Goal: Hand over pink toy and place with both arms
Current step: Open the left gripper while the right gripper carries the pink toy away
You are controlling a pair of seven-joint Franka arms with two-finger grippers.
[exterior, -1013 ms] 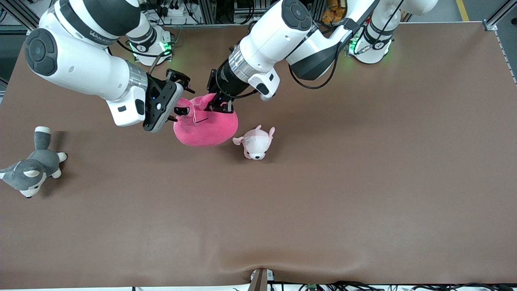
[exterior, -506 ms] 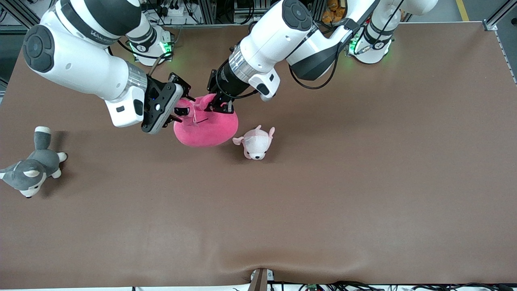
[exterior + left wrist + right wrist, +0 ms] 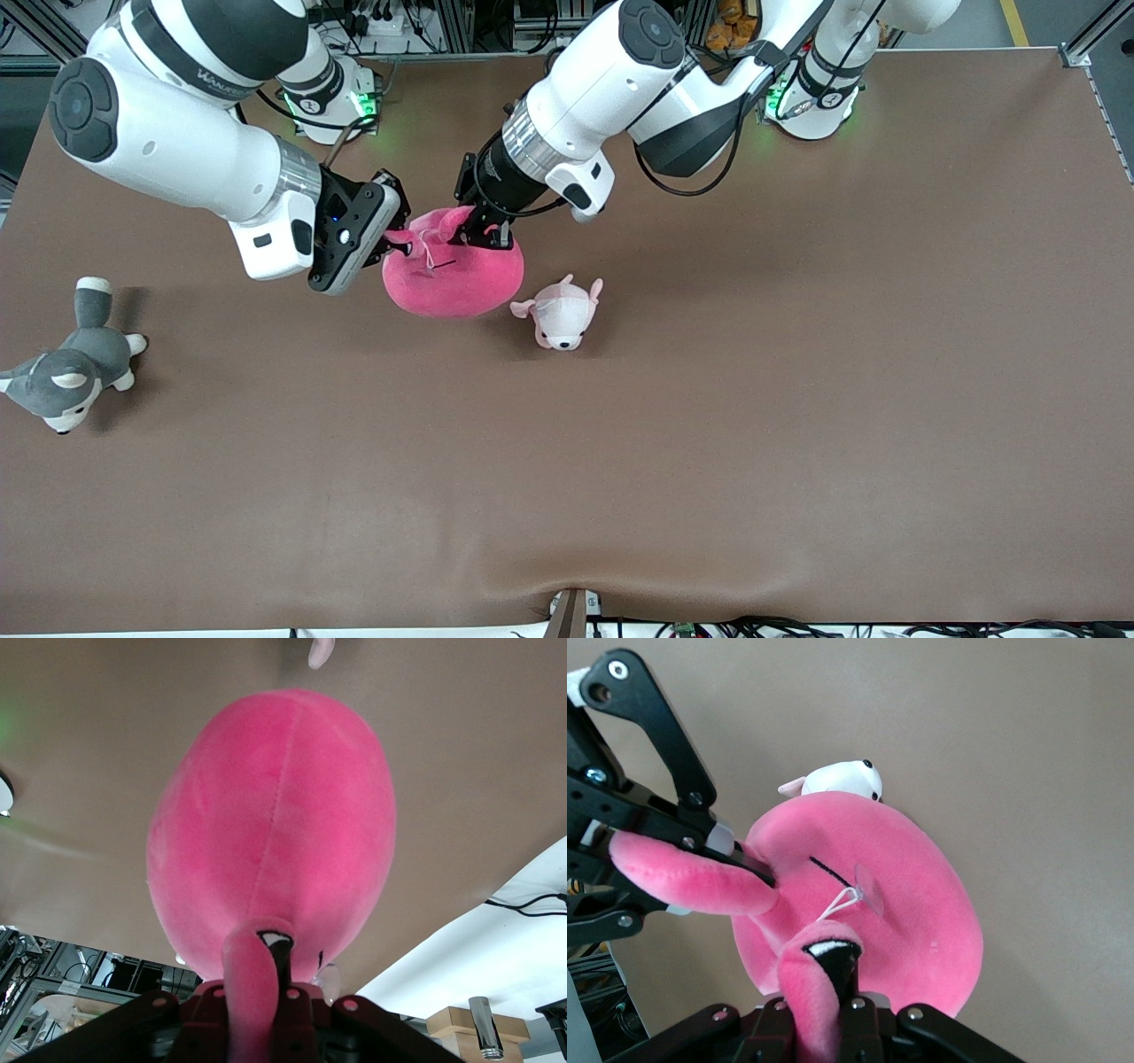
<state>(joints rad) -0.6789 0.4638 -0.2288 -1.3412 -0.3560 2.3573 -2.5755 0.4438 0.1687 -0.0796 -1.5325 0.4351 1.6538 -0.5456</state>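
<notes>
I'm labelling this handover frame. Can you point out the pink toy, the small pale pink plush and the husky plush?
pink toy (image 3: pixel 452 279): front view, on its round body.
small pale pink plush (image 3: pixel 565 312): front view, its back.
husky plush (image 3: pixel 84 363): front view, its grey back.

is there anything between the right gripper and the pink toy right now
Nothing visible. The right gripper is already shut on one ear flap of the pink toy, while the left gripper is shut on the other flap. The small pale plush lies beside the toy, clear of both.
</notes>
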